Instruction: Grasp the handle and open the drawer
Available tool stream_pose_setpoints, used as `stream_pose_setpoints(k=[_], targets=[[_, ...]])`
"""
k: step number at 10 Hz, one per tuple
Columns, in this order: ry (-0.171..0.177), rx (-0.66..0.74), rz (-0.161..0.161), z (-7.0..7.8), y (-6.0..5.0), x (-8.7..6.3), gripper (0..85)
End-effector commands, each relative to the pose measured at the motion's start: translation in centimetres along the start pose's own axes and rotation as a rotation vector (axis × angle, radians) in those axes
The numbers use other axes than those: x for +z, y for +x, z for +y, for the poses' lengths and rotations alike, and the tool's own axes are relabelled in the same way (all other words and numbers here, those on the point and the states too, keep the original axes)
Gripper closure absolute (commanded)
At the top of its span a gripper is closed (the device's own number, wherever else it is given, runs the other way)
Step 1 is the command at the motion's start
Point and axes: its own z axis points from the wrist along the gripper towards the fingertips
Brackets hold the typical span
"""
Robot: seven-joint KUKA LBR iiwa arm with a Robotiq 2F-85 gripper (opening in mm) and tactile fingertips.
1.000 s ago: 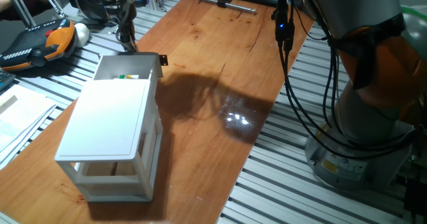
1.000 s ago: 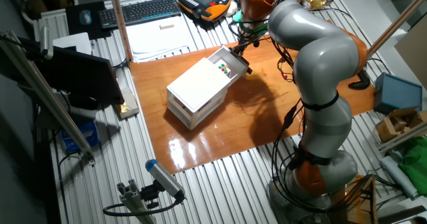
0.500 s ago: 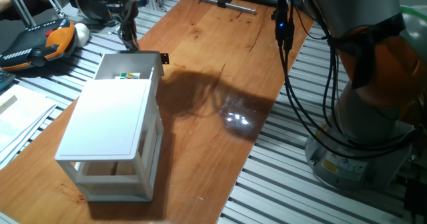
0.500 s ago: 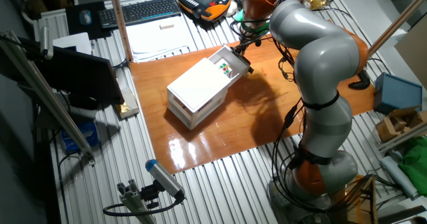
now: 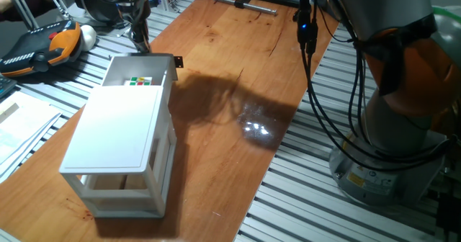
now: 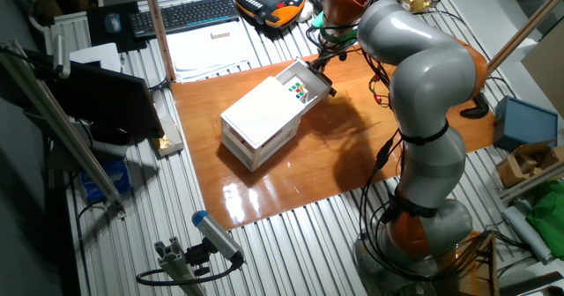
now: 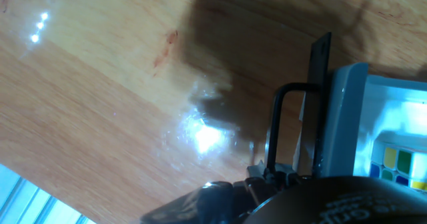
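**Drawer's mostly out already**

Going by the fixed views, the drawer [image 5: 137, 76] sticks well out of the cabinet [image 5: 115, 145] on the counter [image 5: 238, 105], colourful cube visible inside. End effector [image 5: 138, 42] sits right at the drawer's front by the handle [image 5: 176, 63]. It's clenched. I'd say little's left.

Drawer [image 5: 137, 72]: extended slightly further out of cabinet [image 5: 119, 137] than one second ago. Coloured cube [image 5: 141, 82] inside: more exposed. Gripper [image 5: 138, 42]: shifted back marginally.
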Motion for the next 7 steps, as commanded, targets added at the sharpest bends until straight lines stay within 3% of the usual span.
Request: stream_pose_setpoints(k=[1, 7], targets=[[0.000, 0.000, 0.001, 0.11, -0.02, -0.05, 84.3], [-0.003, -0.006, 0.002, 0.93, -0.35, 0.14, 84.3]])
